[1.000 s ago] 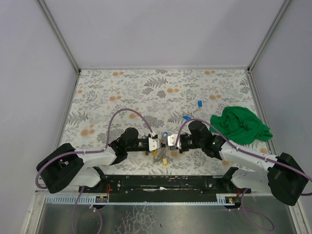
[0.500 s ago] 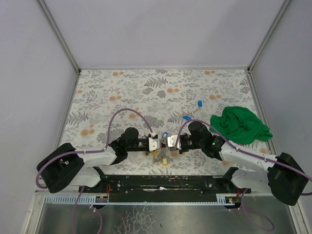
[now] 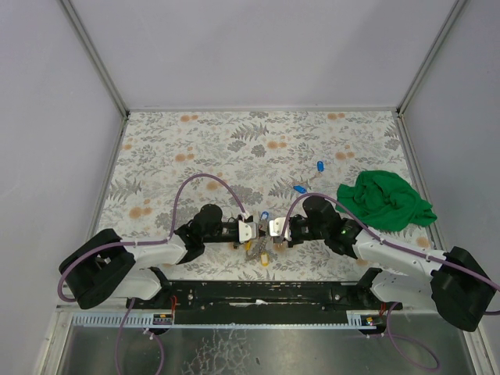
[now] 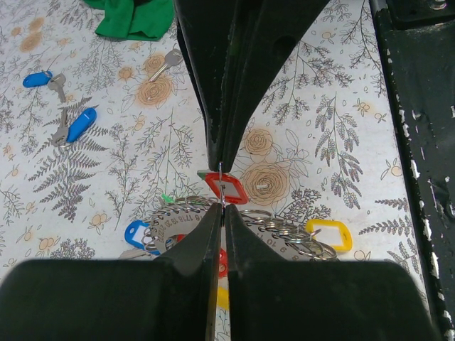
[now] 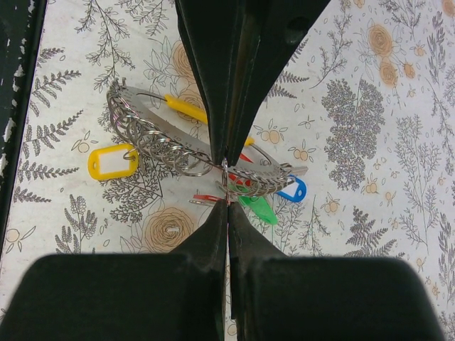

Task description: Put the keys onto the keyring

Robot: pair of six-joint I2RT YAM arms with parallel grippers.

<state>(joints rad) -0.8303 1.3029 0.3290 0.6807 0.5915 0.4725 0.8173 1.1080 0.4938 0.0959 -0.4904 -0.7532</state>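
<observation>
Keyring (image 5: 153,135), its middle hidden behind the tightly closed right gripper (image 5: 226,179)

Bright, even overhead light, soft faint shadows on the desk (image 3: 195,148), top view sharp, left gripper (image 4: 222,187) and right gripper (image 5: 226,182) dark, blurred near the lens

green cloth (image 3: 385,200): crumpled, at right edge | floral table cover (image 3: 195,148): flat beneath it

Overhead, two wrist close-ups; shared keyring (image 5: 160,145)
</observation>
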